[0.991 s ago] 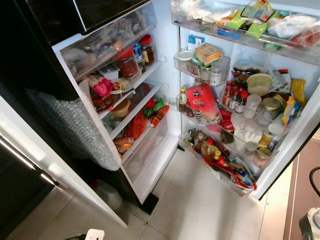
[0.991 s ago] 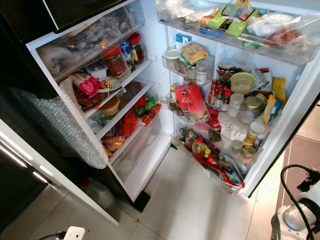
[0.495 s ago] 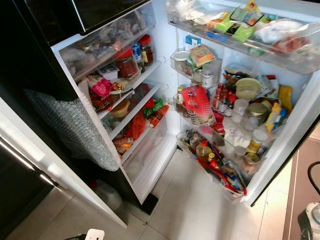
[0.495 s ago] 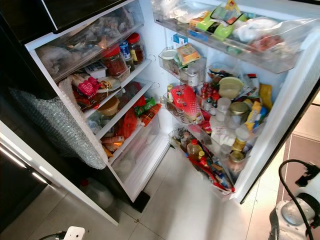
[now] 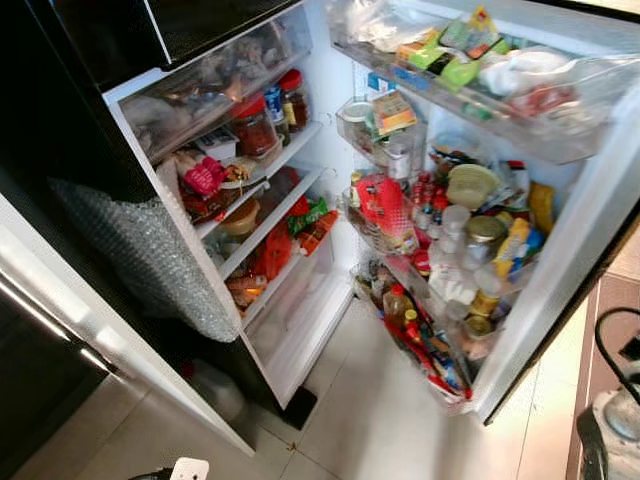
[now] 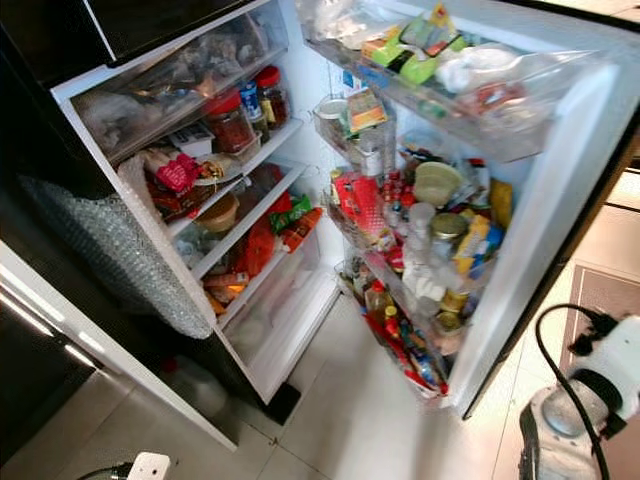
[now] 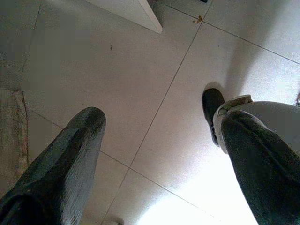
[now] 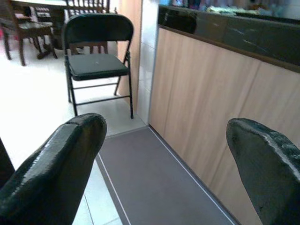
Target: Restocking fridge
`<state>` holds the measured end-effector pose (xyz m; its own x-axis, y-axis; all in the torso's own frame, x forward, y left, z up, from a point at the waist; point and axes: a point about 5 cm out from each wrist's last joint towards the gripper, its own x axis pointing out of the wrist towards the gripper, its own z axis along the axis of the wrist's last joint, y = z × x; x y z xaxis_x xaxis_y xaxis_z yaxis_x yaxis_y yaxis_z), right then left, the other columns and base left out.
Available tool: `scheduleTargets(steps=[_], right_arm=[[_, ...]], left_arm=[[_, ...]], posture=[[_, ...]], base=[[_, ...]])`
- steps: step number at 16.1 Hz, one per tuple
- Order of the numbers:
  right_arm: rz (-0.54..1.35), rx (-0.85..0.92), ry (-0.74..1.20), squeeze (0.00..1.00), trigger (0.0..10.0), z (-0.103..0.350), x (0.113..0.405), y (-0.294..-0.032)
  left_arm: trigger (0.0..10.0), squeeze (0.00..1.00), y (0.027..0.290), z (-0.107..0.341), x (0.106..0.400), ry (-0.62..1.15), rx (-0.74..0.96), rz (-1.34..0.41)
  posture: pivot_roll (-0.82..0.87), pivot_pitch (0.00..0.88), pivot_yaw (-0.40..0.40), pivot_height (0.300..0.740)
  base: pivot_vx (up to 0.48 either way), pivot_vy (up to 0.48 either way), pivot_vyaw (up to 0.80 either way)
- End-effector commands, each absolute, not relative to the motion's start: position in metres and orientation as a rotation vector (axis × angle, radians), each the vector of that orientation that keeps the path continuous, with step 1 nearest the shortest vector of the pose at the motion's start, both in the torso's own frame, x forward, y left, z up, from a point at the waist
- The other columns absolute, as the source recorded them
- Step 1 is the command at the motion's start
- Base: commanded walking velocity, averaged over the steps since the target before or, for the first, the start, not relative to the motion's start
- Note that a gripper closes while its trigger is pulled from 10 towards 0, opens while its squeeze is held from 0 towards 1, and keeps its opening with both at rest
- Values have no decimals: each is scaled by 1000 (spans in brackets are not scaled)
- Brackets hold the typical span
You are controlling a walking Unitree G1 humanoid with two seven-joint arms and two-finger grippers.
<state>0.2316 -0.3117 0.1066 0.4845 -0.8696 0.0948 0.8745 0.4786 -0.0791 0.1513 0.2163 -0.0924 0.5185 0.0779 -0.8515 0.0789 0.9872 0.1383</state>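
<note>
Head views: fridge (image 5: 300, 130) standing open ahead, shelves packed; door (image 6: 540, 230) w/ bottles lying to robot's right, nearer right arm. L wrist: left pincer (image 7: 154, 154) hanging released over floor. R wrist: right pincer (image 8: 164, 159) released, facing chair (image 8: 96, 56).

Kitchen surroundings, placed by the black folding chair (image 8: 96, 56)

I see a wooden dining table (image 8: 33, 4) behind the chair, a pale wood counter panel (image 8: 211, 117) just beside it, and a grey floor mat (image 8: 154, 183) running out from its feet. Pale tiled floor (image 7: 140, 93) lies elsewhere, with bubble wrap (image 5: 150, 255) hanging.
</note>
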Motion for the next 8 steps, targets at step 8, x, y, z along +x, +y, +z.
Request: scheduleTargets(steps=[8], right_arm=[[-863,-169,1,0,10000,105,251,-286]], left_arm=[[10000,0,223,-92,149,1041,195,0]], posture=[[-115,8,124,740]], base=[[0,0,0]])
